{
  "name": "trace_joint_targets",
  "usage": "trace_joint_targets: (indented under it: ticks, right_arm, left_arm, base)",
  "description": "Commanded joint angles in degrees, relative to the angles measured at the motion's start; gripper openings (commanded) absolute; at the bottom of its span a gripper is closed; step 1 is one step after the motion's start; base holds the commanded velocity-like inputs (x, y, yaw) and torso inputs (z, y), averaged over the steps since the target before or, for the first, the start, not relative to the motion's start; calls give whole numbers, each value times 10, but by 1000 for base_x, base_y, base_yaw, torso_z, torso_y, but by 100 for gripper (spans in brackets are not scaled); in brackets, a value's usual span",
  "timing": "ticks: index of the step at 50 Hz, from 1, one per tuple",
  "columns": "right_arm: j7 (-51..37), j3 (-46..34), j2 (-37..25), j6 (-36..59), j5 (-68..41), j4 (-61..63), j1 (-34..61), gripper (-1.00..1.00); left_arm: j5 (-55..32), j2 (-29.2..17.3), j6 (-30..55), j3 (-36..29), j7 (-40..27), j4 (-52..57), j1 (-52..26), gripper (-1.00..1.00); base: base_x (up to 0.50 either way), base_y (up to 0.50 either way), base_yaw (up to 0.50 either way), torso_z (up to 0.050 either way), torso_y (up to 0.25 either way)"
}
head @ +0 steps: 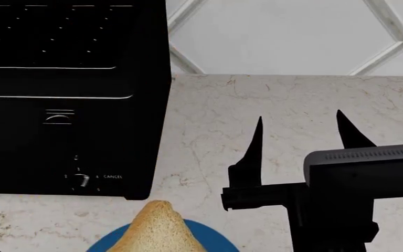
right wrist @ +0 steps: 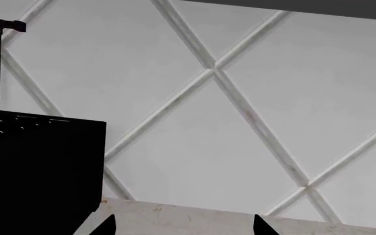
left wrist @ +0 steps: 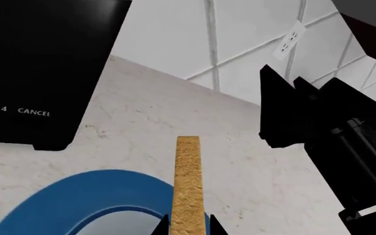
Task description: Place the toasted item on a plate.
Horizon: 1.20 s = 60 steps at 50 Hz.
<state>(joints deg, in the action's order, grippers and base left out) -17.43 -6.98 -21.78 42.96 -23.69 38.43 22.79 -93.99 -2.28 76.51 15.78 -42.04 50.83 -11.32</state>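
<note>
Bread slice (left wrist: 188, 188) pinched edge-on in left gripper (left wrist: 188, 226) above plate (left wrist: 77, 196); right gripper (head: 298, 137) at three o'clock, fingers spread wide, empty.

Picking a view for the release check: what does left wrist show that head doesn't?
Only the left wrist view: the bread slice seen edge-on, gripped at its lower end by the left gripper, plus a wall outlet. Only the head view: the toaster's top slots and the slice's broad rounded face. Both: the toaster, blue plate under the slice, the open, empty right gripper, marble counter.
</note>
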Motion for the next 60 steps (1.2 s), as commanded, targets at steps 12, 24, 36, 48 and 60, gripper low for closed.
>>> trace_joint_targets:
  ticks: [12,24,36,48,60]
  right_arm:
    - [-5,-7,-2,13,-6,2,15,100]
    - [-8,-13,-2,16,-6,1,21,100]
    - [-11,-12,-4,16,-9,4,18,100]
    - [-12,-16,-3,19,-12,4,25,100]
    - [-13,-13,-5,17,-16,4,24,100]
  left_arm:
    - [70,-23,-40,-5,66,2,32,-100]
    - [102,-32,-54,-14,88,6,45,100]
    - [129,-41,-68,-27,108,9,59,100]
    - [185,-87,-59,-44,116,27,44,100]
    - [210,-116,-61,-54,117,15,15,100]
  base:
    - [0,0,0,0,0]
    - [0,0,0,0,0]
    - [0,0,0,0,0]
    - [0,0,0,0,0]
    - [0,0,0,0,0]
